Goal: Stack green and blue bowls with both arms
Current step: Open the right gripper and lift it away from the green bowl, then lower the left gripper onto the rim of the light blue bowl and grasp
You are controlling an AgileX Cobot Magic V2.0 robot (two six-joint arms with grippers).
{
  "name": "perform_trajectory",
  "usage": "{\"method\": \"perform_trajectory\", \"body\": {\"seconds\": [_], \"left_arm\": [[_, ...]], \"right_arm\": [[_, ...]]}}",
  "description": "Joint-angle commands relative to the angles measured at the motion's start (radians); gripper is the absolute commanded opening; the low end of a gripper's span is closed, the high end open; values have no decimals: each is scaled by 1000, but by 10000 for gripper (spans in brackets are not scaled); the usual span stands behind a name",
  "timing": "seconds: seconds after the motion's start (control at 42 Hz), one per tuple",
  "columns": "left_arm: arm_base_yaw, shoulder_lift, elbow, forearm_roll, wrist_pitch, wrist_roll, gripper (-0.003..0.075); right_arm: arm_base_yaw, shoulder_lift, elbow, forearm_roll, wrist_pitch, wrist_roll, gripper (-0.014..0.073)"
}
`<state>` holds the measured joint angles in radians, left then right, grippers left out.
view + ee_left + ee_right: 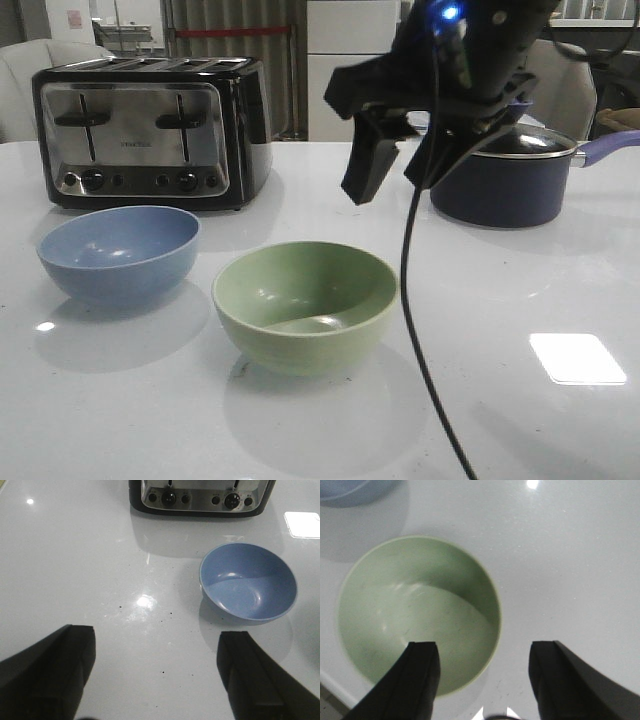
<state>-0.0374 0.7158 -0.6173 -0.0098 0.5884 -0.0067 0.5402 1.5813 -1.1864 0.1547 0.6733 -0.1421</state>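
As neither bowl has yet been lifted, the step in hand is judged to be the approach for a first grasp. From the front, the blue bowl (119, 253) and the green bowl (306, 304) are seen standing upright and apart on the white table (540, 290), blue in front of the toaster (152, 131), green nearer the middle; the right claw (398, 165) is held spread in the air above and behind the green bowl, with the saucepan (505, 178) beyond it. Through the left wrist camera, the left claw (157, 672) is seen spread and empty above bare table, the blue bowl lying off to one side of it. Through the right wrist camera, one finger (421, 672) is seen over the green bowl's inside and the other outside its rim. Next, a withdrawal of the right claw and a descent of the left so that the blue bowl's rim is straddled, then a pinch, is called for.
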Motion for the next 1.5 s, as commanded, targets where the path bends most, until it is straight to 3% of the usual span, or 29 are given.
{"method": "perform_trajectory", "body": {"seconds": [0.0,0.262,0.571,1.476], "left_arm": [[-4,4,-33,-3,-85,-2,563],[-13,52,-33,-50,-80,18,563],[-128,215,-107,-44,-17,55,563],[-127,1019,-615,-54,27,55,548]], "right_arm": [[40,-161,42,-10,-52,-43,500],[60,-472,198,-10,-28,-43,500],[60,-698,299,-10,45,-43,500],[60,-716,299,-10,57,-43,500]]}}
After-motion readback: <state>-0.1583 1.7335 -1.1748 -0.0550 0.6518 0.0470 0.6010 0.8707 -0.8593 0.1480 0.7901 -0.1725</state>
